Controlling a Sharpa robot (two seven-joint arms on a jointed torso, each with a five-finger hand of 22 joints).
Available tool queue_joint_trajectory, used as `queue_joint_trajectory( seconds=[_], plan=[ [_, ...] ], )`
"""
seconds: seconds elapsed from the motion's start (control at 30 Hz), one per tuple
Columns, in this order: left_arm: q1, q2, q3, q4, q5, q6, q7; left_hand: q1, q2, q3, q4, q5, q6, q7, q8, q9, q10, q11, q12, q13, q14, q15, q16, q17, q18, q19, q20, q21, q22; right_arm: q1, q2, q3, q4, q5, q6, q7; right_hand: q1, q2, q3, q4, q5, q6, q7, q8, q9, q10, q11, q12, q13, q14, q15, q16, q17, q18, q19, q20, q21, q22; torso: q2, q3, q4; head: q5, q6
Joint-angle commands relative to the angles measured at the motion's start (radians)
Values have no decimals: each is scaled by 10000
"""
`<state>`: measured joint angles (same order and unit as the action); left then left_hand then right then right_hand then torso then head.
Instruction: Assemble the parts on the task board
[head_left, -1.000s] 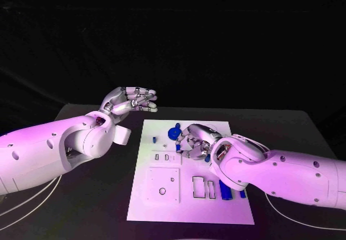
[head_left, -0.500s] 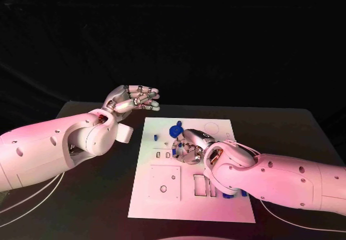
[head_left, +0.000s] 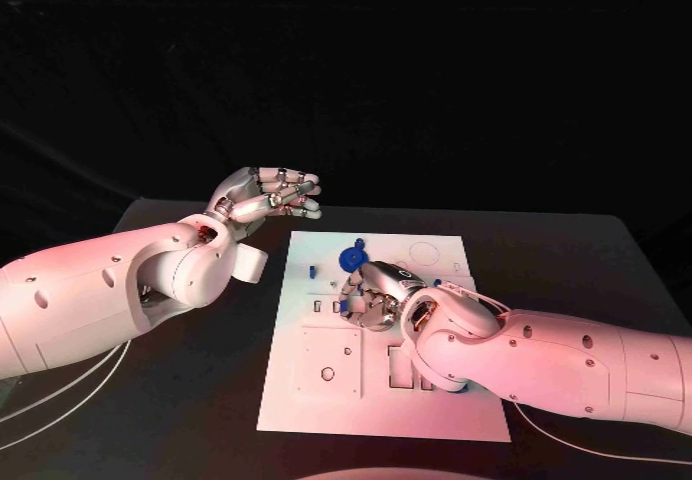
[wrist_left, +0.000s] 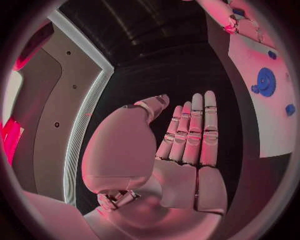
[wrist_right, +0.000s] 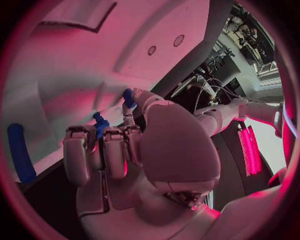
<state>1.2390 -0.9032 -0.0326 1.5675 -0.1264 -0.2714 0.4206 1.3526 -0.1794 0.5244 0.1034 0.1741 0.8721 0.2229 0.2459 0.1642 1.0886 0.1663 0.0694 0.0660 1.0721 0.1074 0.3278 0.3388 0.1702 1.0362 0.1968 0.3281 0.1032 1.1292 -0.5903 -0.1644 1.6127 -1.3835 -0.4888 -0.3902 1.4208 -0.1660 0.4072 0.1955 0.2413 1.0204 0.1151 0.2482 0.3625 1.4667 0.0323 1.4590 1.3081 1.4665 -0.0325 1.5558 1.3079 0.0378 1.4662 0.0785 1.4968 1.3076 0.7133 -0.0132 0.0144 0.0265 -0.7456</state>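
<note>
The white task board (head_left: 433, 250) lies mid-table. A blue gear (head_left: 351, 260) stands near its far edge. My right hand (head_left: 372, 297) hovers low over the board's middle, just in front of the gear, with its fingers curled down. In the right wrist view the fingertips pinch a small blue part (wrist_right: 100, 125) just above the board (wrist_right: 62, 95). A long blue rod (wrist_right: 19, 152) lies on the board beside the hand. My left hand (head_left: 267, 195) is raised off the board's far left corner, with straight fingers (wrist_left: 194, 130) holding nothing.
The left wrist view shows the gear (wrist_left: 265, 81) and two small blue pieces (wrist_left: 290, 109) on the board (wrist_left: 250, 55). Rectangular slots (head_left: 404, 370) and a square plate (head_left: 329, 362) fill the board's near half. My right forearm (head_left: 548, 365) crosses the board's right edge.
My right hand has slid a little towards the board's left and near side, and its forearm now hides the blue pieces at the near right. The left hand has barely moved.
</note>
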Motion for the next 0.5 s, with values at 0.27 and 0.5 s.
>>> queue_joint_trajectory(
  seconds=[0.27, 0.5],
  plan=[
    [5, -9, 5, 23, 0, 214, 18, -38, 75, 1, -63, -62, -37, 139, -67, -1, -61, 36, -47, 13, -85, -3, -67, 9, 101, -32, 0, 55, -4, -51, -21, -9, -36, -360, 15, -81, -152, -79, 45, -1, 32, -39, -29, 104, 307, 296, -14, 9, 1611, 939, -40, 10, 2144, -145, 547, -78, -19, 1976, -9, -4, 0, 38, -24],
    [5, -19, 4, 26, -1, 228, 8, -48, 77, 0, -66, -63, -38, 139, -70, 0, -63, 36, -47, 13, -89, -2, -71, 23, 100, -38, 2, 60, -4, -54, -14, -9, -36, -397, 43, -84, -236, -175, 37, -19, 30, -95, -9, 95, 315, 288, 1, -3, 1602, 937, -28, 5, 2131, -144, 544, -70, -28, 1971, -5, 5, -4, 36, -27]
  ],
)
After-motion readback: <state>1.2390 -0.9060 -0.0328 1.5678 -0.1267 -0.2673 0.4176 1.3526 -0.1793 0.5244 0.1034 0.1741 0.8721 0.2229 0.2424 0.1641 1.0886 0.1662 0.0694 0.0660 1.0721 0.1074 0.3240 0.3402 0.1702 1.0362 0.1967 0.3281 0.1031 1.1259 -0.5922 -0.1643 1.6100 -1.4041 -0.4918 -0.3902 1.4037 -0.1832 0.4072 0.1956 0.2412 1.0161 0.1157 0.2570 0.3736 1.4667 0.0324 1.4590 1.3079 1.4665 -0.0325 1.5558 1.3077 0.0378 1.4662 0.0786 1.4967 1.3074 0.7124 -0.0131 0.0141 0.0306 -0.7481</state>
